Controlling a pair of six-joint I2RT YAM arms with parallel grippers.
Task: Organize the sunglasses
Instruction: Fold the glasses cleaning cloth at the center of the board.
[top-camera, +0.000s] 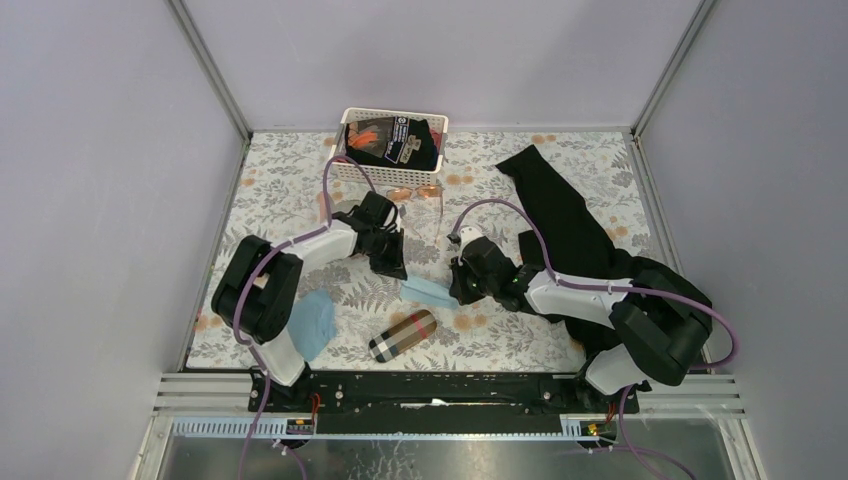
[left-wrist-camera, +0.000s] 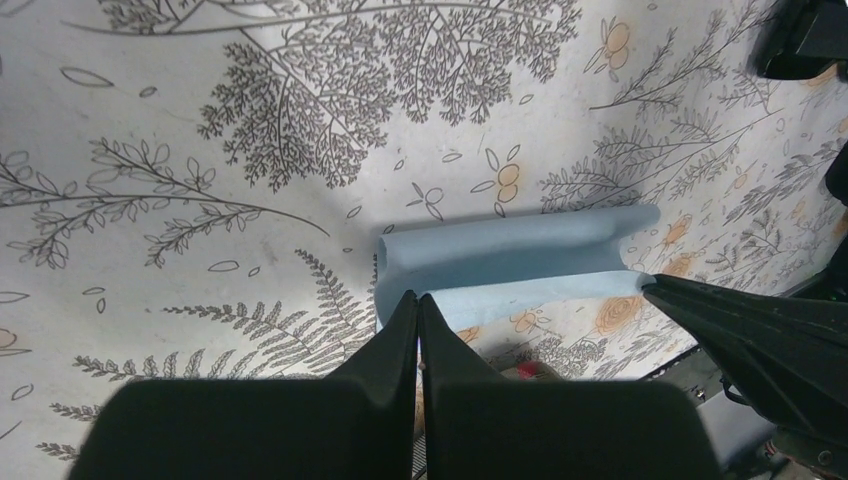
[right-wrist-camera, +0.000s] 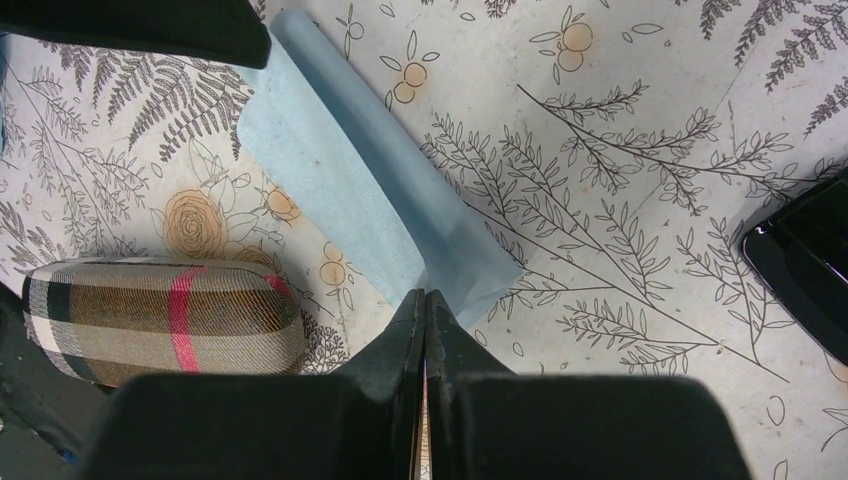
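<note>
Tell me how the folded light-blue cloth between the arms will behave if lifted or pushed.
The folded light-blue cloth looks thin and soft, with one edge curled over, so it would probably droop and unfold when lifted. With one edge held up by the grippers over the floral table cover, it likely wrinkles or slides rather than rolls if pushed.

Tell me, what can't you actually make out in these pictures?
Basket contents, top view: a dark jumble, too small to name.
Glossy black object, right wrist view: cut off by the right edge.
Orange-tinted sunglasses, top view: frame too thin to tell folded or open.
</note>
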